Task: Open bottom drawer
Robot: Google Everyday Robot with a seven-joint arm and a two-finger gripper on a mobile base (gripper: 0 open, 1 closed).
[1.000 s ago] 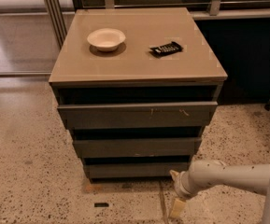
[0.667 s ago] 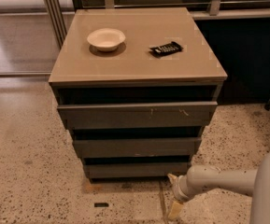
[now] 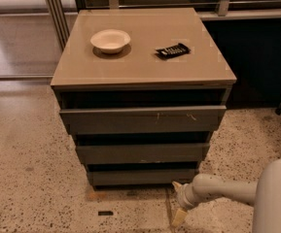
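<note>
The bottom drawer [image 3: 142,176] is the lowest, narrowest dark grey front of the cabinet, flat and handleless, close to the floor. Above it are the mid-sized front [image 3: 142,153] and the widest front [image 3: 142,119] with pale scratches. My gripper [image 3: 178,203] is at the end of the white arm [image 3: 218,189], low near the floor, just below and in front of the bottom drawer's right corner. One pale fingertip [image 3: 179,216] points down toward the floor, another sits near the drawer's lower edge.
On the tan cabinet top [image 3: 140,62] stand a white bowl [image 3: 110,40] and a black snack packet [image 3: 172,50]. A small dark object [image 3: 105,212] lies on the speckled floor. A dark wall panel [image 3: 261,62] is at right, metal posts [image 3: 57,13] at back left.
The arm has shifted slightly left and the gripper has moved down and away from the bottom drawer's right corner. The drawers have not moved.
</note>
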